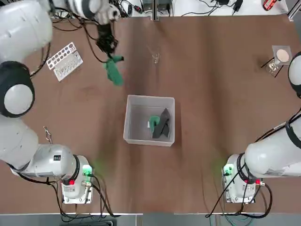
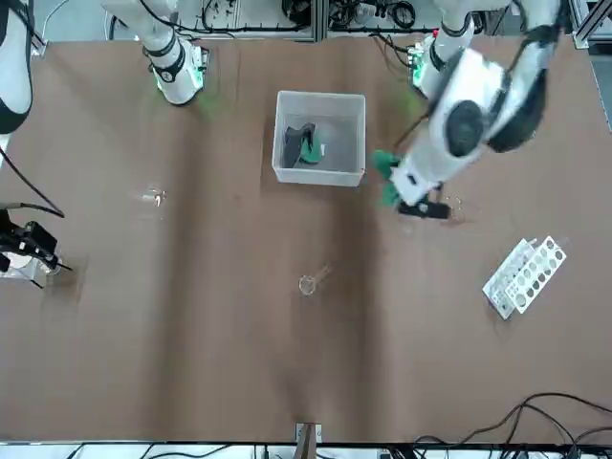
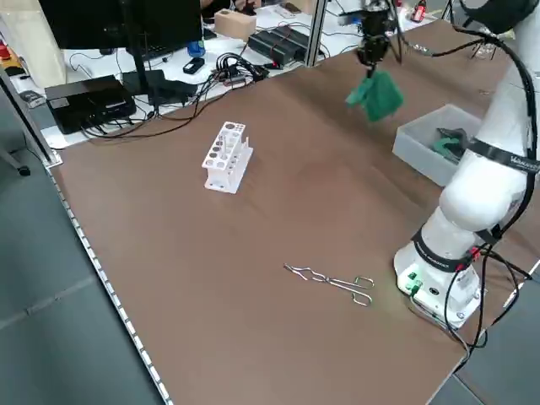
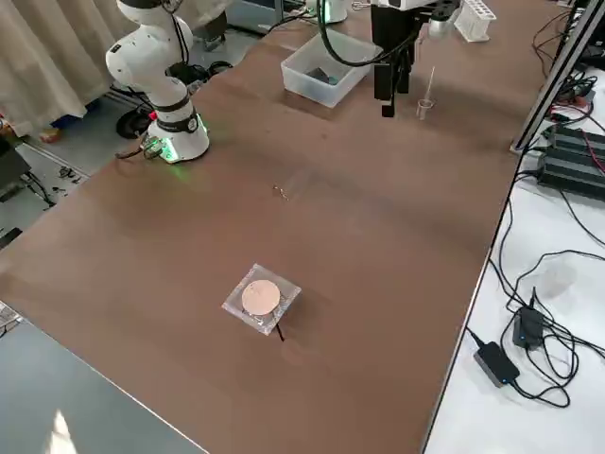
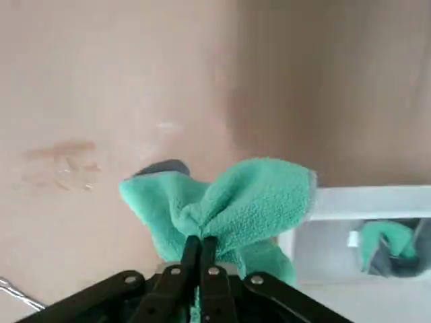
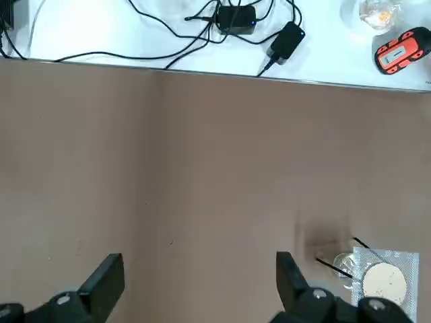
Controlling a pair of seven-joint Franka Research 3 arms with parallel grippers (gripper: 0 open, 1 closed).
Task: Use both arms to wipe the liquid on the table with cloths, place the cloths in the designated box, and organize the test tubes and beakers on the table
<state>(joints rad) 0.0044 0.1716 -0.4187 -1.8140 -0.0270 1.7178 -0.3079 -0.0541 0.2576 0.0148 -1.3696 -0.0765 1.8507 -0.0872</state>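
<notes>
My left gripper [image 1: 107, 45] hangs over the far left part of the table [image 1: 221, 108], shut on the bright green cloth [image 1: 114, 71], which dangles clear of the tabletop. The wrist view shows the fingers [image 5: 199, 250] pinching a fold of that cloth [image 5: 232, 202]. The box [image 1: 133, 135] stands mid-table and holds the dark cloth [image 1: 162, 125] beside something green [image 1: 153, 123]. A small glass beaker [image 1: 155, 58] with a thin tube in it stands beyond the box. My right gripper [image 6: 199, 269] is open and empty over the far right of the table.
A white rack with round holes [image 1: 65, 60] lies at the far left. Metal tongs [image 3: 333, 281] lie near the left arm's base. A square wire gauze with a tan disc [image 1: 281, 56] sits at the far right. A faint damp mark [image 5: 64, 161] shows on the table under the left wrist.
</notes>
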